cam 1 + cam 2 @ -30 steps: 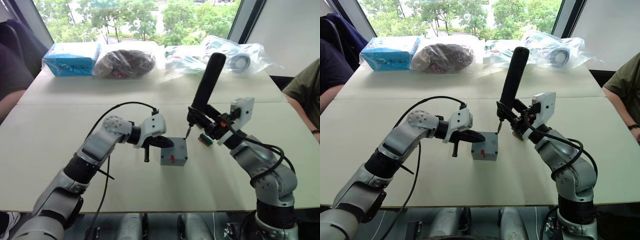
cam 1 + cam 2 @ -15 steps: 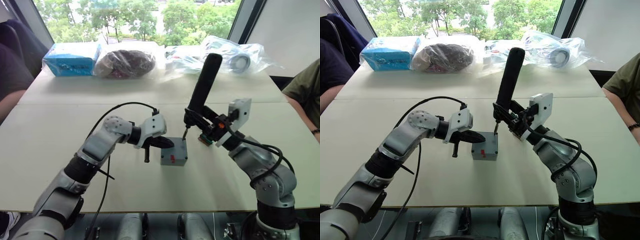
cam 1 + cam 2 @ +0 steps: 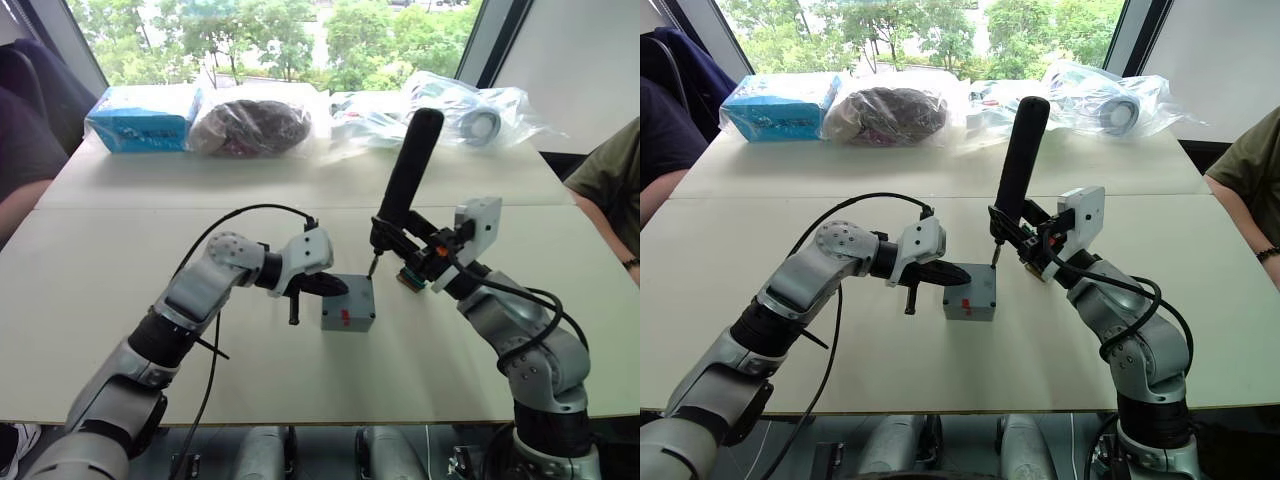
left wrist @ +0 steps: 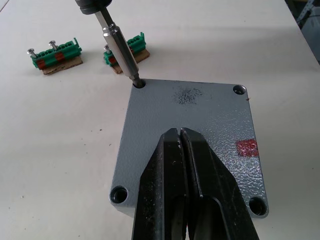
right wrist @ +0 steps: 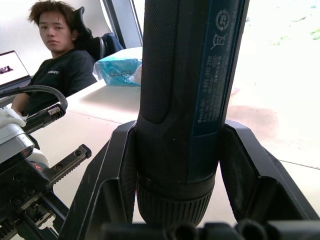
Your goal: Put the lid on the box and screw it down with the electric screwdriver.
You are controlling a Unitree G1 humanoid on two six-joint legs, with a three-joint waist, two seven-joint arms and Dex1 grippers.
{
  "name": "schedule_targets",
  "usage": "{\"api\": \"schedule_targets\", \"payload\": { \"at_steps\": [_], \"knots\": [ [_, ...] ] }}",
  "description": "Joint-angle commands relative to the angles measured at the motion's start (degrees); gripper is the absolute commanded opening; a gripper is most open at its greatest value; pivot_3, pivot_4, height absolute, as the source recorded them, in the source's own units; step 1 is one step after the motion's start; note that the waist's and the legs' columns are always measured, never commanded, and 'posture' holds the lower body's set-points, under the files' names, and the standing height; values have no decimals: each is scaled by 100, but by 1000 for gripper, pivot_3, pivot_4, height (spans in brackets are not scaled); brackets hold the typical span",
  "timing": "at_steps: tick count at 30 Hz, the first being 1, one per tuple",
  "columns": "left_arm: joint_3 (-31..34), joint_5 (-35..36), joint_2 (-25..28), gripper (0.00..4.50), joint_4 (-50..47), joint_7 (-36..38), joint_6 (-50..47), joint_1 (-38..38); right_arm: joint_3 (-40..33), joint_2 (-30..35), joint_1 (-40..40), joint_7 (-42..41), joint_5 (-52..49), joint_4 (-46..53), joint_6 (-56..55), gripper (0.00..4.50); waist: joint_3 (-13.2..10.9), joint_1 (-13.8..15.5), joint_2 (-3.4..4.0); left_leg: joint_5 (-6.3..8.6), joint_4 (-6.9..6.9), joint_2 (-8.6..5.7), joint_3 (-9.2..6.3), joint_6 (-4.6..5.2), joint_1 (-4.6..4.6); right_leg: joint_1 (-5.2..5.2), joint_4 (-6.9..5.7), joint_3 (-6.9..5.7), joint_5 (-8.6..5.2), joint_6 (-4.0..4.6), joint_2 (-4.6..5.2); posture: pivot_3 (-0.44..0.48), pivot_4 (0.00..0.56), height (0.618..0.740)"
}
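Note:
The grey lid (image 4: 190, 115) lies flat on the box (image 3: 356, 321), whose near wall carries a red mark. My left gripper (image 4: 181, 150) is shut, its fingertips pressing on the lid's top (image 3: 350, 292). The right gripper (image 3: 397, 240) is shut on the black electric screwdriver (image 3: 408, 165), held nearly upright with a slight tilt. Its metal bit (image 4: 120, 50) points into the screw hole at the lid's far right corner. Screw holes show at the other corners of the lid. In the right wrist view the fingers (image 5: 117, 170) clamp the screwdriver (image 5: 185, 90) from both sides.
Two green terminal blocks (image 4: 55, 51) lie just to the right of the box, near my right gripper. A blue packet (image 3: 143, 117), a dark bag (image 3: 250, 125) and clear plastic bags (image 3: 460, 110) line the table's back. A person (image 3: 20, 150) sits at the left, another (image 3: 612, 180) at the right.
My right gripper has carried the screwdriver slightly to the left, closer to the box, with the bit over the lid's corner. The left gripper and the box have not moved.

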State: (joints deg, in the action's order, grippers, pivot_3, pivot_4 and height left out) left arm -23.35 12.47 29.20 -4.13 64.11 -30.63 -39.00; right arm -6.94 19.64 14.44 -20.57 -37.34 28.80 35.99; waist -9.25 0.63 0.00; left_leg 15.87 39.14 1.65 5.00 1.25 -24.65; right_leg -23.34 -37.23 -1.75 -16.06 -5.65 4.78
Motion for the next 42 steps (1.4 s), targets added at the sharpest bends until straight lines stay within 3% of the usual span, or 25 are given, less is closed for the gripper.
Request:
{"api": "schedule_targets", "payload": {
  "at_steps": [1,9,24,42],
  "knots": [
    [-13,-97,74,0,18,-3,-67,61,116,-57,-41,-28,44,244,-196,1808,0,0,0,0,0,0,0,0,0,0,0,0,0,0,0,0,150,740],
    [3,-82,126,0,37,6,-97,159,899,194,-425,-253,827,177,-482,1808,16,-9,-20,1,-1,4,0,2,24,22,3,1,-1,1,-6,0,150,740],
    [-2,-111,140,0,22,-61,-98,366,897,76,-986,-305,1001,-121,-768,1808,66,-6,-69,9,-18,10,-3,11,110,108,19,-1,-9,15,-6,0,150,740],
    [-80,-176,125,0,26,-37,-57,440,965,76,-1118,-197,1204,-356,-653,1808,144,-5,-98,12,-28,10,-5,12,118,112,20,0,-25,43,16,0,150,740]
  ]
}}
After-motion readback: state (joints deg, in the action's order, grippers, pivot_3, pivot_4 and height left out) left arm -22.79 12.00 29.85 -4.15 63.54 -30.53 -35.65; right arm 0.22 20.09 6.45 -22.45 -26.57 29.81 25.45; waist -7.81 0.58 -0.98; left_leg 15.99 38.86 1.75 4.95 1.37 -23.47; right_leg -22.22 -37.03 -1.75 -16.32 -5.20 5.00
